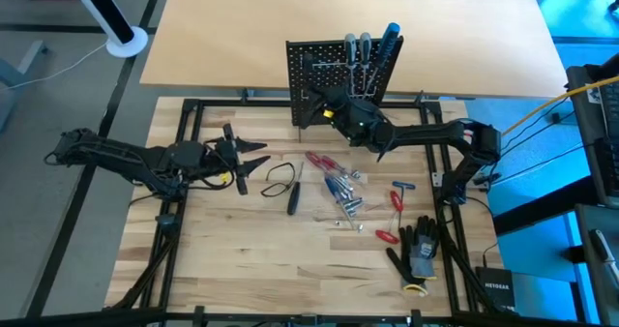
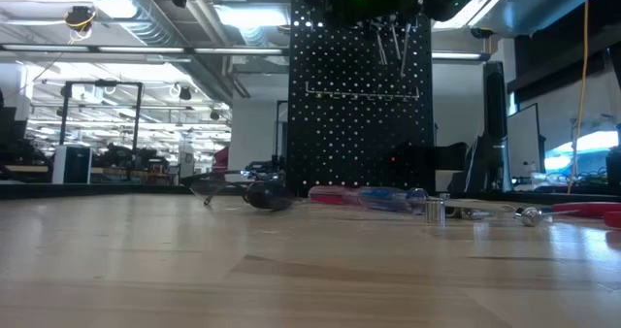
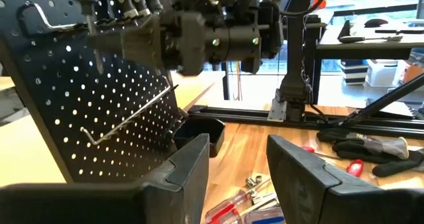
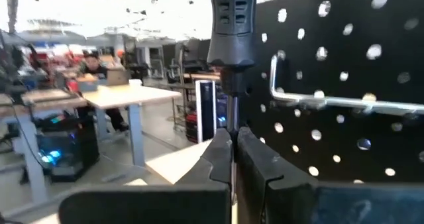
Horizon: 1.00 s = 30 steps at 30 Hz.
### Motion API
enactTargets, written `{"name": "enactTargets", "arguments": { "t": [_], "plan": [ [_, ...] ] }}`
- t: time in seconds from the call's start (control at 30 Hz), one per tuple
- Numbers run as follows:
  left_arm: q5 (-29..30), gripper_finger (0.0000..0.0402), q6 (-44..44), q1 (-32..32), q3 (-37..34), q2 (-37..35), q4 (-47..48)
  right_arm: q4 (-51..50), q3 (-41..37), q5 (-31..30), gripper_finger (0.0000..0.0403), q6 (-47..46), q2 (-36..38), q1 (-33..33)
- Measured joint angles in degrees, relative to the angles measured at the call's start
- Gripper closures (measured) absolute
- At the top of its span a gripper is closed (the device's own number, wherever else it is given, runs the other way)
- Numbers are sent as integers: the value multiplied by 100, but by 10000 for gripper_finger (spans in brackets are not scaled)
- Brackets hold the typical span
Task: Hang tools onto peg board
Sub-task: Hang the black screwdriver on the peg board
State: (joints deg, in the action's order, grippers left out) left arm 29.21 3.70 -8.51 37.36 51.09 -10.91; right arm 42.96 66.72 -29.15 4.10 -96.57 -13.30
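The black peg board (image 1: 340, 75) stands upright at the table's far middle, with grey- and blue-handled screwdrivers (image 1: 372, 46) hanging from its top rows; it also shows in the low view (image 2: 359, 105). My right gripper (image 4: 233, 151) is high up at the board's front face, shut on a black-handled screwdriver (image 4: 232, 25); the left wrist view shows it from the side (image 3: 99, 38). My left gripper (image 3: 238, 164) is open and empty over the table's left half (image 1: 253, 159). More tools (image 1: 334, 184) lie loose on the table. My right gripper pinches the screwdriver's thin metal shaft (image 4: 229, 118) between its two fingers, just below the handle. The fingers come about level from the table's right and lie across the shaft. The screwdriver stands upright, handle up, tip (image 3: 98, 66) down, clear of the table, close before the board.
Red and blue screwdrivers (image 2: 369, 198), a black screwdriver (image 1: 293, 197), red T-handled tools (image 1: 397, 199) and a pair of black-framed glasses lie mid-table. Black gloves (image 1: 418, 252) lie near right. A small black cup (image 3: 199, 132) sits at the board's foot. A long hook (image 4: 331, 101) sticks out of the board.
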Motion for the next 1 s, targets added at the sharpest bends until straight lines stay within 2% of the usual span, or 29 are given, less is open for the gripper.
{"name": "enactTargets", "arguments": {
  "t": [0.47,1.0],
  "plan": [
    [0,260,-28,-11,0,0,32,-87,15,-568,393,260,4,-111],
    [-1,260,-28,-11,0,0,-20,-253,15,-377,390,137,-2,-403]
  ]
}}
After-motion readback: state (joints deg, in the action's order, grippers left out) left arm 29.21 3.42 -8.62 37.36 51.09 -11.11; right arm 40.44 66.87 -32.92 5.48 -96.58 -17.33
